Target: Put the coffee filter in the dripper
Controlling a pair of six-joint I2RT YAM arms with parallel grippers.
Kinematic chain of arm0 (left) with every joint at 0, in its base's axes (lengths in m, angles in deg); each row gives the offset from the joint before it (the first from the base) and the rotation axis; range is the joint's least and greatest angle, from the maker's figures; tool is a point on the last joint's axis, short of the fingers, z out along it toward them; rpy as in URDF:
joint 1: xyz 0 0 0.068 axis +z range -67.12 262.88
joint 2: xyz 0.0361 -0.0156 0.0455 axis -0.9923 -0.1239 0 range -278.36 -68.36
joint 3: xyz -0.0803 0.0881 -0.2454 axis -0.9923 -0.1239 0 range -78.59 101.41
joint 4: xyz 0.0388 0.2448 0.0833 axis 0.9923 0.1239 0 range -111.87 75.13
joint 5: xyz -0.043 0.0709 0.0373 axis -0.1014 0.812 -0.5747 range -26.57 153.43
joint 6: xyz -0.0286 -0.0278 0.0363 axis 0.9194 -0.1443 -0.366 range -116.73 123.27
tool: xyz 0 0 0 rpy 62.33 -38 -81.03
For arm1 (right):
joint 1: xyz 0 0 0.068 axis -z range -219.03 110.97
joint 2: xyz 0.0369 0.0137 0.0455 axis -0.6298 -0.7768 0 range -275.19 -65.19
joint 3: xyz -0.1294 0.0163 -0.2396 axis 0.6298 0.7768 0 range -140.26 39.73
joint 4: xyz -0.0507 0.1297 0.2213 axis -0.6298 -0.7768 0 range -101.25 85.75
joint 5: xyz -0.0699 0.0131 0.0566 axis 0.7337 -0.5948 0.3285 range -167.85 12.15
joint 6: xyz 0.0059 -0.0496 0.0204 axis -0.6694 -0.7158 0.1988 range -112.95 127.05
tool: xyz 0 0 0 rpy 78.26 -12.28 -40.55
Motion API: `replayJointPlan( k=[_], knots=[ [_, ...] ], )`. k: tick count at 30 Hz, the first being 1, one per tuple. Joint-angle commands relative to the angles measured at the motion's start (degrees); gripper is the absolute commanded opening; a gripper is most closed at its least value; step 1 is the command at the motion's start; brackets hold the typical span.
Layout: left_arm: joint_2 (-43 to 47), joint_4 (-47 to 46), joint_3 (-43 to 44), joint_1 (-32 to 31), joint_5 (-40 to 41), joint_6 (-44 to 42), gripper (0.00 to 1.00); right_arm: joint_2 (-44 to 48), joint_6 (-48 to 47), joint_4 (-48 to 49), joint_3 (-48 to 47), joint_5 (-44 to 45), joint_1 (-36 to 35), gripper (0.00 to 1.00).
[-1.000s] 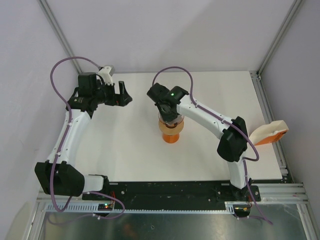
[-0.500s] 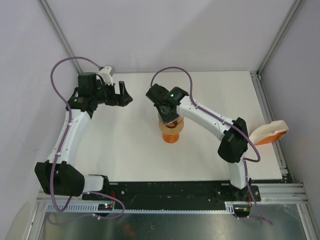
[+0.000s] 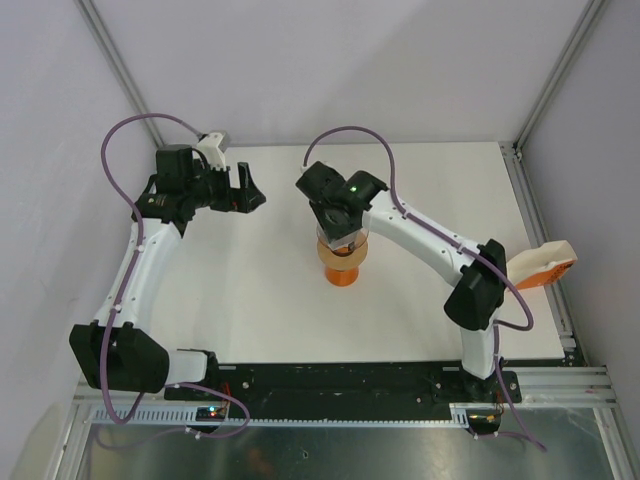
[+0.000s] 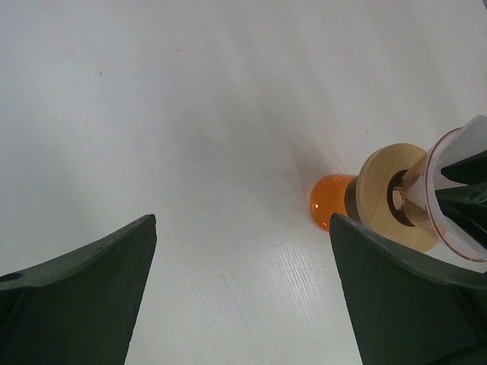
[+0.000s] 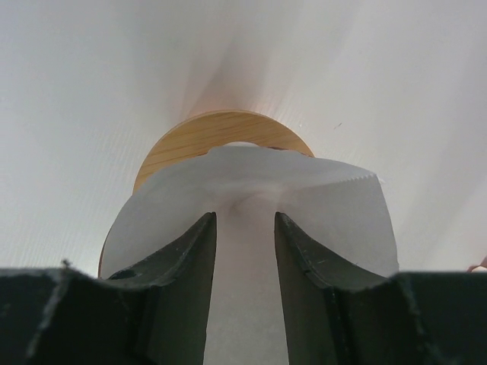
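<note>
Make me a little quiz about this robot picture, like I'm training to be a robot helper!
1. True or false: the left tool is holding the coffee filter.
2. Which one is right above the dripper? A) the left tool B) the right tool C) neither
3. Fill in: the white-and-orange packet lies past the table's ____ edge.

Key
1. False. The left tool is open and empty, and the coffee filter sits in the dripper.
2. B
3. right
</note>
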State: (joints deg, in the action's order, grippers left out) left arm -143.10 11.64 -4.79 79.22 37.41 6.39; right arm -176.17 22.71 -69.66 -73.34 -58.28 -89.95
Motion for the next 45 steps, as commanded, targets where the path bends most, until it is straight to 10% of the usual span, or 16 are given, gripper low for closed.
replayJointPlan(
  k=[1,26,34,45],
  knots=[
    [1.47,-1.96,-0.3,0.62,-1.71,0.58,1.0,3.07,-0.8,1.54,-0.65,0.97,-0.13,0.42],
    [1.79,-1.98,-0.75,0.69,-1.4,0.09,1.0,14.18,-1.65,10.16,1.84,-1.01,0.99,0.43],
    [0.44,-5.0,-1.56,2.09,4.54,-1.76,1.0,32.76,0.11,25.96,21.05,-4.73,16.59,0.47],
    [1.64,-26.62,-15.82,7.72,9.48,-1.47,1.0,50.75,-0.29,41.12,50.6,-8.19,40.9,0.78]
  ],
)
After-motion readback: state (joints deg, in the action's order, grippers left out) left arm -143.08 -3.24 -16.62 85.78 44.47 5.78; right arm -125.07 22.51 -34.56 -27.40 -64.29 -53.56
